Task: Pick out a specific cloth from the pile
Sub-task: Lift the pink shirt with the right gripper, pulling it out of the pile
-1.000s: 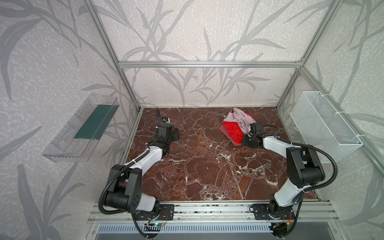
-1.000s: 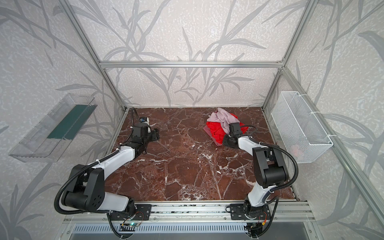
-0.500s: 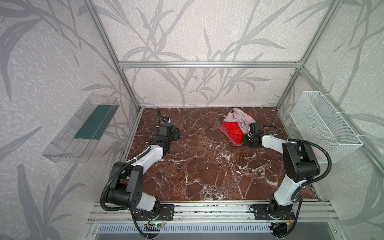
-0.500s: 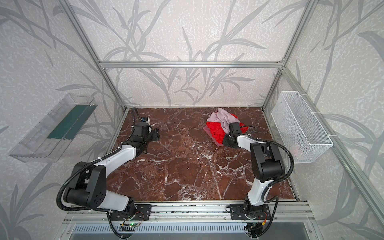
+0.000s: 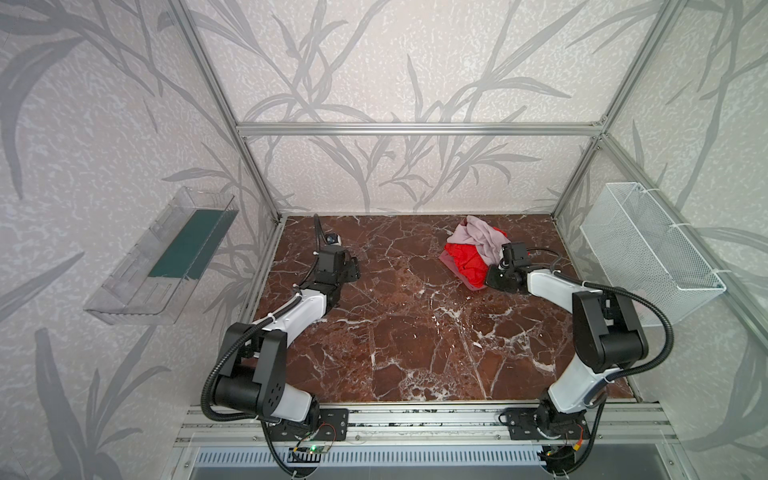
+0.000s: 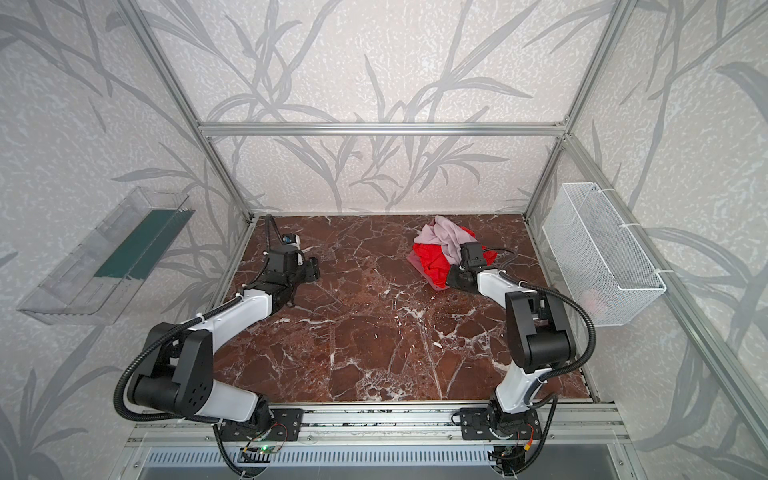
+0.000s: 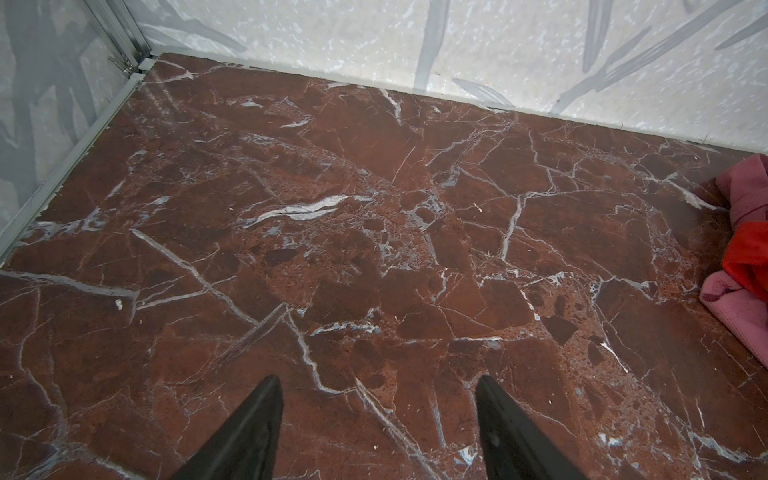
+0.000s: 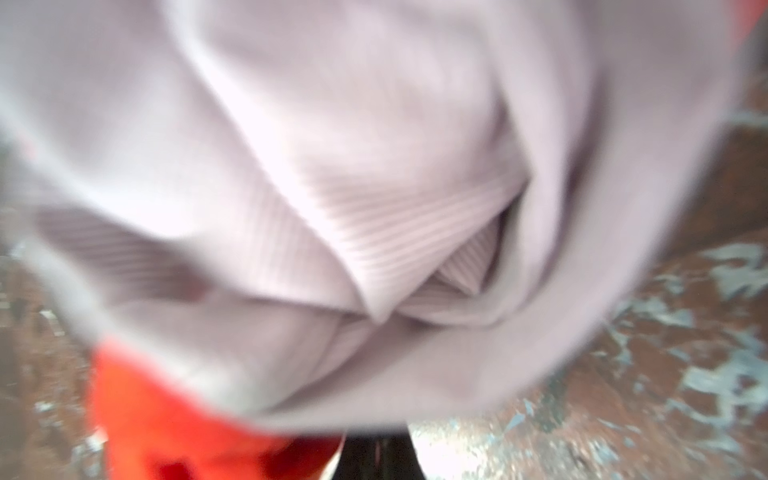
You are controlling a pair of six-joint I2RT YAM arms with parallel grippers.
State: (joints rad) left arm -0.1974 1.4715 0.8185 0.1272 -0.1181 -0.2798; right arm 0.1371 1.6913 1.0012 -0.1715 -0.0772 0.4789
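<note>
Right pincer (image 8: 378, 457) clamped shut at the small heap of soft cloths (image 5: 473, 249), catch unconfirmed. The thin dusty rose cloth (image 7: 735, 316) lies beneath the bright red cloth (image 5: 467, 264). Left pincer (image 7: 377, 380) gapes empty, apparently parked clear.

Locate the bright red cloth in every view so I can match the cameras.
In a top view: bright red cloth, far right of the marble table, partly under the lilac-grey cloth.
In a top view: same spot.
Left wrist: at the frame edge, lying on the dusty rose cloth.
Right wrist: blurred, close up, beneath the lilac-grey cloth.
Shared landmark: the white-veined marble table, in all four.
</note>
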